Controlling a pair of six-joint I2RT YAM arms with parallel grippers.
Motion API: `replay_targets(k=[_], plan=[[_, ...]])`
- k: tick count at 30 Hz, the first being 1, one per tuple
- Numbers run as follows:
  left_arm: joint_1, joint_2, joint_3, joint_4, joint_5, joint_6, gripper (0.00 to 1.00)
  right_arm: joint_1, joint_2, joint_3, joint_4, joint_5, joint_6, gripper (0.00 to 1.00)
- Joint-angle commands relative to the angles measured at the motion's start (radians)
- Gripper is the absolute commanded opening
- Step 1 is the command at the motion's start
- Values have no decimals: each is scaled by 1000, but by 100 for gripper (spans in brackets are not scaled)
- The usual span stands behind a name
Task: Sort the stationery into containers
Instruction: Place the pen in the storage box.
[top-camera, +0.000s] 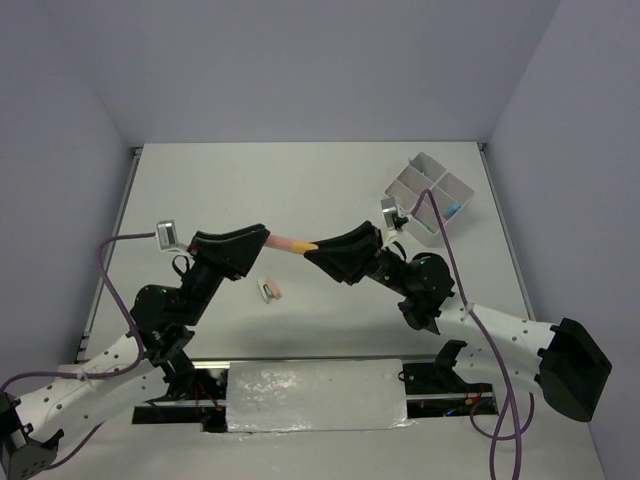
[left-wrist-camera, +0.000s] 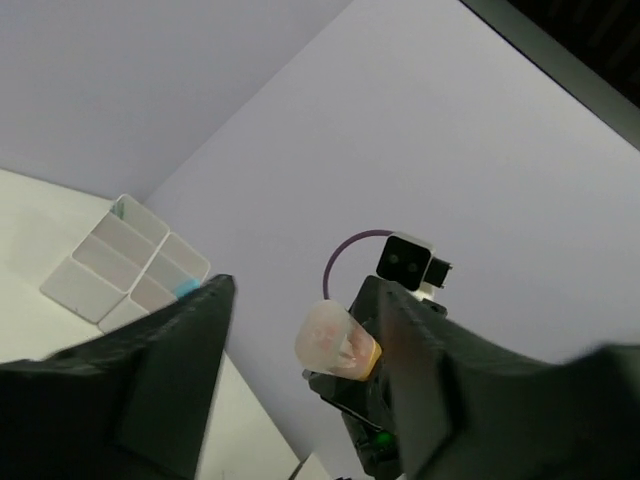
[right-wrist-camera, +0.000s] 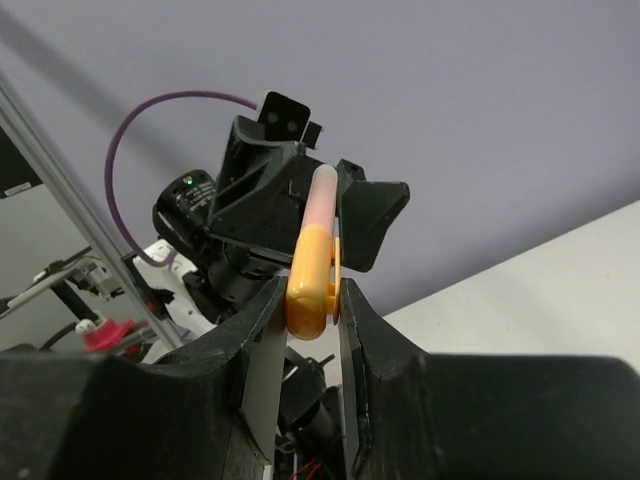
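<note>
A highlighter with a pale pink body (top-camera: 286, 243) and an orange cap (top-camera: 306, 246) hangs level in the air between both arms, above the middle of the table. My right gripper (right-wrist-camera: 313, 300) is shut on the orange cap (right-wrist-camera: 308, 285). My left gripper (left-wrist-camera: 305, 292) stands open around the pink end (left-wrist-camera: 333, 338), with a wide gap on its left side. The white six-compartment tray (top-camera: 405, 181) sits at the far right, with something blue (top-camera: 452, 208) inside one compartment. A small pink and white piece (top-camera: 270, 290) lies on the table below the left gripper.
The white tray (left-wrist-camera: 105, 262) shows at the left of the left wrist view, on the table edge by the wall. A white foam block (top-camera: 315, 395) lies between the arm bases. Purple cables loop from both wrists.
</note>
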Motion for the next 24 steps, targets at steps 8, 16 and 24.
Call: replay_targets(k=[8, 16, 24], plan=[[-5, -36, 201, -503, -272, -34, 99, -25, -103, 96, -490, 154, -4, 0], [-3, 132, 546, -1188, -516, -165, 99, -336, -103, 309, -1226, 359, -4, 0], [-3, 289, 753, -1432, -369, 150, 99, -655, -11, 498, -1510, 484, -4, 0]])
